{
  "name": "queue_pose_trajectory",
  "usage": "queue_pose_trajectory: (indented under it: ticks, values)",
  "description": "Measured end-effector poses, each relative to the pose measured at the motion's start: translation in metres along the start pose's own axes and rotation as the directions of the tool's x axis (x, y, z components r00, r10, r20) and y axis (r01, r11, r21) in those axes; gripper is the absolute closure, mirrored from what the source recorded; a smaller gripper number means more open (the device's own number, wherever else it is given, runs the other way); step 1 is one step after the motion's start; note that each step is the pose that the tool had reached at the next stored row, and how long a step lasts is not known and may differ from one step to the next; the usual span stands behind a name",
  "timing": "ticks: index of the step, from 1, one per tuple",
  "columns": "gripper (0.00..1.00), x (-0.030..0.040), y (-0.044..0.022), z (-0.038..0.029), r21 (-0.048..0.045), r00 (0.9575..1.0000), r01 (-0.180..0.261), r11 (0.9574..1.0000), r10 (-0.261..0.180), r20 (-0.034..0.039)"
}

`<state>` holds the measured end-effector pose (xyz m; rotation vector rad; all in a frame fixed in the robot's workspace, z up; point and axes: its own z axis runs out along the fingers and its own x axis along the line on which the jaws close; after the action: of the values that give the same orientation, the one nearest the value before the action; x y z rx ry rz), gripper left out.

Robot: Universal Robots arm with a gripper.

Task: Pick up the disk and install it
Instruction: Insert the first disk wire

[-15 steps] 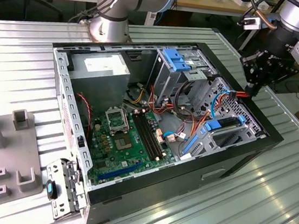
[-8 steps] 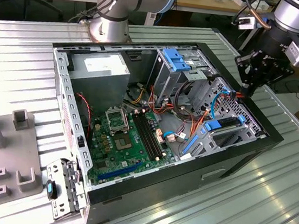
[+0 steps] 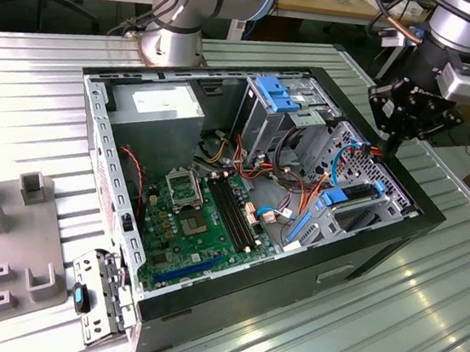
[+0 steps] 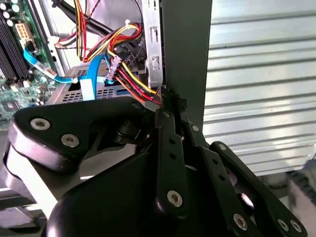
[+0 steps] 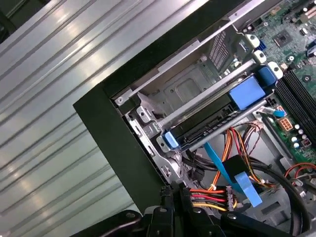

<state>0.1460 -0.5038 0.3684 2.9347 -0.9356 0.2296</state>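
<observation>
The disk [image 3: 354, 199], dark grey with blue caddy rails, stands on edge inside the grey drive cage at the front corner of the open computer case [image 3: 423, 218], towards the exterior view's right. The first wrist view shows the disk [image 5: 210, 121] seated in the bay, with a blue tab at each end. My gripper [image 3: 390, 149] hangs over the case's wall, apart from the disk. In both wrist views its fingers [image 4: 170, 143] stand shut, their tips against a bundle of red, yellow and black wires [image 5: 210, 198]. The wires appear pinched between the fingers.
A fixed blue bracket [image 3: 277, 92] tops the upper drive cage. Motherboard [image 3: 199, 223], power supply [image 3: 158, 106] and loose blue cables [image 5: 232, 175] crowd the case. The robot base [image 3: 179, 40] stands behind it. Grey fixtures [image 3: 4, 242] sit on the ribbed metal table [image 3: 370, 330].
</observation>
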Motion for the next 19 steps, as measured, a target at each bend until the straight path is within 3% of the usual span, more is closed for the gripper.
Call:
queue_pose_trajectory:
  ticks: [5,9,16,18,19]
  values:
    - [0.83,-0.0001,0.0001,0.0004,-0.017,0.9943,-0.106,0.9942,0.106,-0.0005]
    - [0.83,-0.0033,0.0023,0.0,-0.0215,0.9909,-0.135,0.9906,0.135,-0.0007]
    - [0.83,-0.0034,0.0023,0.0002,-0.042,0.9649,-0.262,0.964,0.262,-0.0042]
    - [0.83,-0.0034,0.0023,0.0003,-0.0474,0.9551,-0.296,0.954,0.296,-0.0056]
    - [0.83,-0.0034,0.0023,0.0004,-0.0513,0.9474,-0.32,0.946,0.32,-0.0068]
